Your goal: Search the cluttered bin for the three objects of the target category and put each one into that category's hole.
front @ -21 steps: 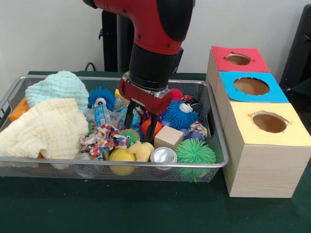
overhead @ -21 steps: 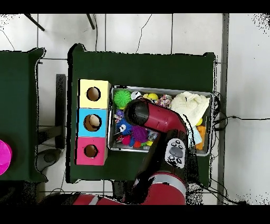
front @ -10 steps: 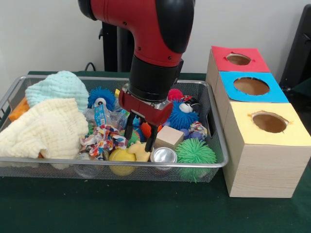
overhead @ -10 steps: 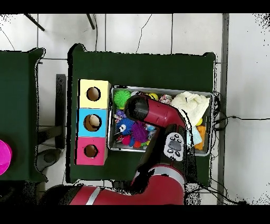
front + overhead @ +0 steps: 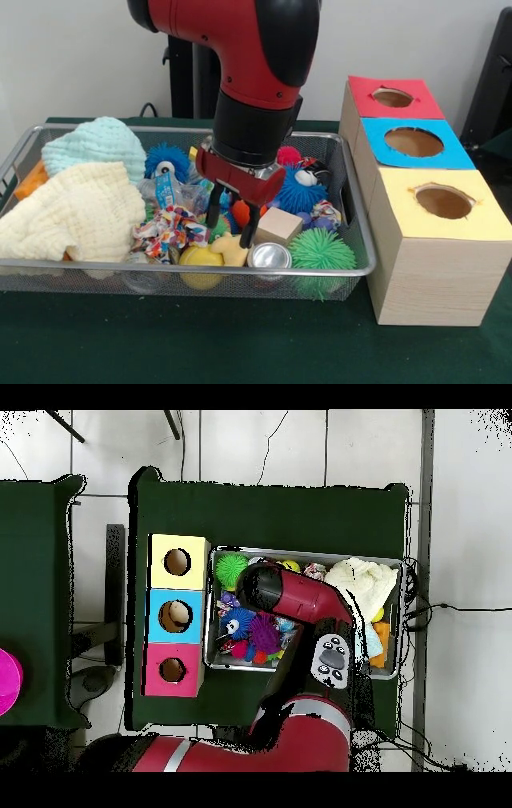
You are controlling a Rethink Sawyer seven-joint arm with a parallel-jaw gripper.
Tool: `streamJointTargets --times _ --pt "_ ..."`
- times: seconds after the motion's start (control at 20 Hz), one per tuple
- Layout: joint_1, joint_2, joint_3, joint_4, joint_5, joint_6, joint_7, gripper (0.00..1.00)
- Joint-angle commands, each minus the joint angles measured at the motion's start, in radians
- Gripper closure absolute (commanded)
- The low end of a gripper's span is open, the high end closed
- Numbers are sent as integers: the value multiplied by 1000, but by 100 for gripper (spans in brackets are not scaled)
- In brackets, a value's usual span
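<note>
My gripper (image 5: 231,225) hangs open inside the wire bin (image 5: 240,271), its two black fingers (image 5: 248,228) apart just above a yellow soft toy (image 5: 233,250). A small multicoloured spiky ball shows between and behind the fingers, not held. Beside them lie a wooden block (image 5: 278,225), a silver can (image 5: 269,256), a yellow ball (image 5: 200,256) and a green spiky ball (image 5: 320,250). Blue spiky balls (image 5: 296,190) sit behind. The sorting box has a red hole (image 5: 392,98), a blue hole (image 5: 414,142) and a yellow hole (image 5: 443,202). In the overhead view the arm (image 5: 290,596) hides the gripper.
A cream cloth (image 5: 72,212), a pale green cloth (image 5: 94,144) and an orange cloth (image 5: 32,180) fill the bin's left part. A patterned rag (image 5: 170,228) lies left of the gripper. The box (image 5: 177,616) stands against the bin (image 5: 300,552) in the overhead view.
Over the last second the gripper shifted toward the bin's front rim and slightly lower, from over the orange toy to over the yellow soft toy. Its fingers stayed apart.
</note>
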Motion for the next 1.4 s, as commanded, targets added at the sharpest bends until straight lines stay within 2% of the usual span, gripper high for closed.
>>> streamJointTargets --times 0.05,0.5,0.9,1.4 --pt "-26 90 55 -110 3 130 89 0" --pt "-51 229 24 -263 -31 135 53 0" --pt "-44 230 -9 -309 -86 185 6 0" --pt "-62 234 36 -311 -130 173 -13 0"
